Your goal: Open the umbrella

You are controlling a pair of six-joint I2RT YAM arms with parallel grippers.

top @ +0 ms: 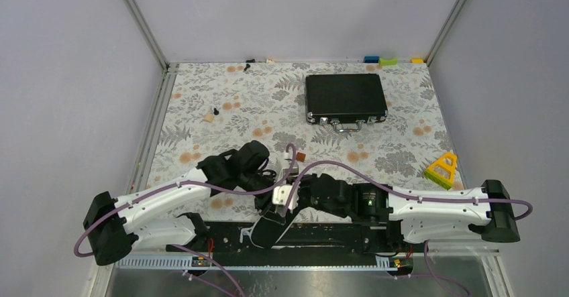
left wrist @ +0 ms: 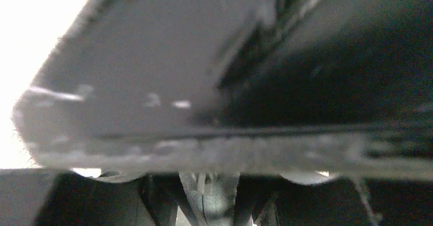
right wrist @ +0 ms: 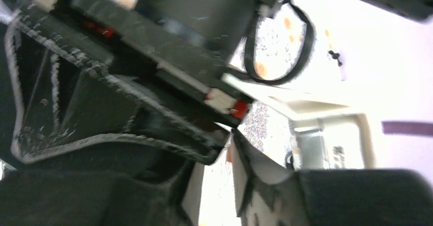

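Observation:
The umbrella shows in no view. A black oval case (top: 267, 228) is held up slanted above the near edge, partly under both wrists. My left gripper (top: 276, 174) reaches in from the left. In its wrist view the case (left wrist: 153, 68) fills the frame as a blurred dark slab, and its grey rim runs across my left gripper (left wrist: 209, 179), whose jaws close on that rim and whose tips are hidden. My right gripper (top: 287, 190) comes from the right, close against the left one. In its wrist view my right gripper (right wrist: 219, 185) stands open a little, with only tablecloth showing in the gap.
A flat black briefcase (top: 345, 98) lies at the back right. A yellow triangular toy (top: 441, 168) sits at the right edge. A small brown block (top: 302, 156) lies just beyond the grippers. Small coloured blocks (top: 388, 60) line the back wall. Purple cables loop over both arms.

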